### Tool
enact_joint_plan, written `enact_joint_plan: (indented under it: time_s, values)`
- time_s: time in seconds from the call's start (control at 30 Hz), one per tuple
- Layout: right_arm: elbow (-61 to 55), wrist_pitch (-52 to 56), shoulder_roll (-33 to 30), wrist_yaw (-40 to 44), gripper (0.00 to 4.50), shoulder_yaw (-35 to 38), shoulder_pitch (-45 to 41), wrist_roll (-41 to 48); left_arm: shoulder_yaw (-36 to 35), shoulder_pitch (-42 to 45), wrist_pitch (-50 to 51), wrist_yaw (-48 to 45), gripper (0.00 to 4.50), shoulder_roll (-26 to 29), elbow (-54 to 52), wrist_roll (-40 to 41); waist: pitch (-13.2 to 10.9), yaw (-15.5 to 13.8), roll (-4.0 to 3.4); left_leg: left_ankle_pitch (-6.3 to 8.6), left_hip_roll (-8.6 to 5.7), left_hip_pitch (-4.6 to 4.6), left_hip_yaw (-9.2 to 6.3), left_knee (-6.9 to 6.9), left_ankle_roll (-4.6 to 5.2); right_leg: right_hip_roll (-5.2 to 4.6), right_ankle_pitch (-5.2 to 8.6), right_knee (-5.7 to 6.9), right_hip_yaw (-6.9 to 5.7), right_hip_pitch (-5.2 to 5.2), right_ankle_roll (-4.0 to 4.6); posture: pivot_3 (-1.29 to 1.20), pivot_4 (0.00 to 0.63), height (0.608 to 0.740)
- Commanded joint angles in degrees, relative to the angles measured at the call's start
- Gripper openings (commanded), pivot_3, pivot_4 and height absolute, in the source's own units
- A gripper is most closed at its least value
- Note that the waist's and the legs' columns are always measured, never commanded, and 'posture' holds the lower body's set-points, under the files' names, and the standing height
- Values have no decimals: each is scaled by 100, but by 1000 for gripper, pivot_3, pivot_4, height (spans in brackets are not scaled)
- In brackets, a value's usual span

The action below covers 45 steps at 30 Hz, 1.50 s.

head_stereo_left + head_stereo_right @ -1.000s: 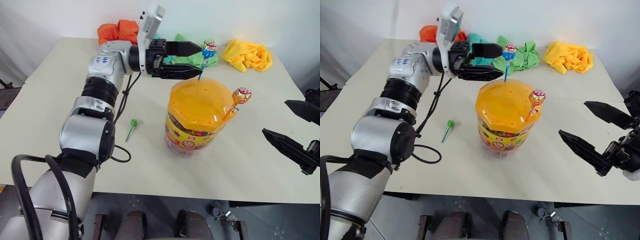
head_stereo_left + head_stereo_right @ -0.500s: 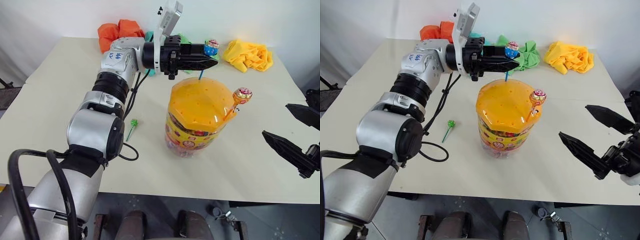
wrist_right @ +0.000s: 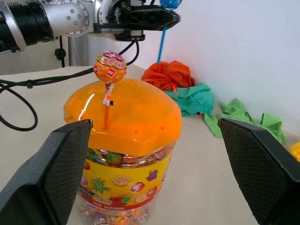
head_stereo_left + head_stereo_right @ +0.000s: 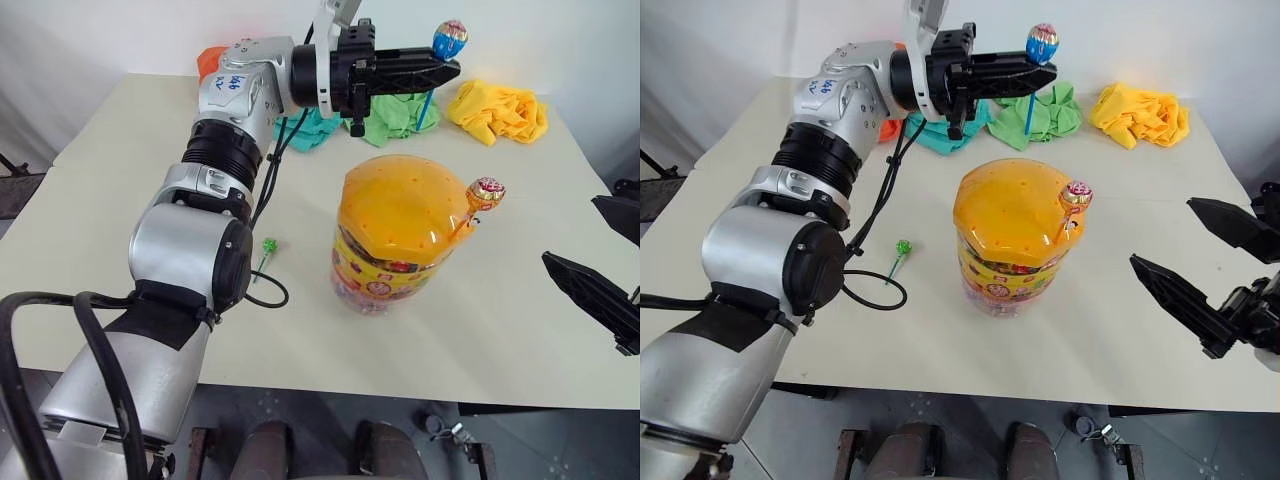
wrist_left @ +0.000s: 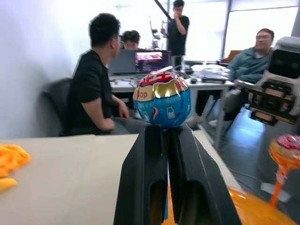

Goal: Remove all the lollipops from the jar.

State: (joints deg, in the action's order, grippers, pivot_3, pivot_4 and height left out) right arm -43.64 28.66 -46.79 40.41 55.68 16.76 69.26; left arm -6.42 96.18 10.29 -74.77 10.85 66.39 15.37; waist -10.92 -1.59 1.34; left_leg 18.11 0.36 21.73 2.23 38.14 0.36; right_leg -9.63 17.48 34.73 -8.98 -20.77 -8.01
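Cloths: orange (image 3: 165, 75), teal (image 3: 194, 99), green (image 4: 1050, 108), yellow (image 4: 497, 109); table (image 4: 120, 170).

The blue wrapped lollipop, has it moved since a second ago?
Yes. The blue wrapped lollipop has risen out of the orange-lidded clear plastic jar, stick now clear above it.

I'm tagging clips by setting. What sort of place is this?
Probably an office or lab: people sit at desks with a laptop and big windows, behind the table with the jar.
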Motion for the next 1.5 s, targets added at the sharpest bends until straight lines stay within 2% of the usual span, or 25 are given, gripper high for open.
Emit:
enact_joint_plan:
  time_s: [0.03, 0.13, 0.3, 0.43, 0.6, 0.73, 0.87, 1.23, 1.5]
  values:
    - [-124, -75, -48, 59, 4500, 331, 148, 174, 49, 304, 151, 714, 12, 353, -117, -279, 0, 2, 0, 0, 0, 0, 0, 0, 0, 0, 0, 0, 0, -1, 0, 0, 150, 740]
    - [-46, -52, -77, 125, 4500, 435, 246, 205, 382, 263, 761, 1074, 12, 719, -78, -701, 0, 25, 0, 0, 0, -1, 2, -3, 0, 0, 0, 2, 2, -3, 0, 0, 150, 740]
    - [199, 12, -218, 290, 4500, 500, 302, 171, 868, -220, 1901, 1108, 12, 1383, -353, -1199, 0, 16, -1, 0, 0, -1, 5, -3, 0, 0, 0, 5, 5, -8, 0, 0, 150, 740]
    - [344, 42, -303, 414, 4500, 469, 299, 129, 1282, -853, 3124, 1019, 12, 1848, -1013, -1476, 0, 12, -1, 0, 0, 3, 8, -3, 0, 0, 0, 10, 10, -16, 0, 0, 150, 740]
    - [496, 67, -370, 554, 4500, 407, 265, 59, 1797, -1775, 4509, 941, 12, 2330, -2177, -1610, 0, -8, 0, -1, 0, 61, 6, 25, -2, 0, 0, 34, 12, -71, 0, 0, 150, 740]
    - [684, 73, -497, 616, 4500, 188, 67, -50, 2382, -2657, 5635, 1110, 12, 2737, -2744, -1790, 1, 23, -2, -1, 0, 50, 15, 23, -1, 0, 0, 36, 24, -70, 0, 0, 150, 740]
    - [770, 103, -570, 640, 4500, 39, -103, -107, 2462, -2859, 5879, 1343, 1071, 2776, -2781, -1776, -2, -3, 6, -1, 9, 51, 22, 28, -2, 5, 0, 43, 30, -75, 1, 0, 150, 740]
    - [739, 247, -569, 640, 4500, 118, -213, -139, 2315, -2786, 5733, 1332, 4468, 3029, -3148, -1470, -2, 3, 5, 0, 11, 54, 23, 46, 0, 4, 0, 51, 31, -72, 0, 0, 150, 740]
    - [640, 291, -510, 606, 4500, 339, -95, -115, 2019, -2749, 5128, 697, 4491, 3574, -4208, -911, -2, 4, 5, 0, 13, 55, 24, 49, 0, 5, 0, 54, 32, -74, 1, 0, 150, 740]
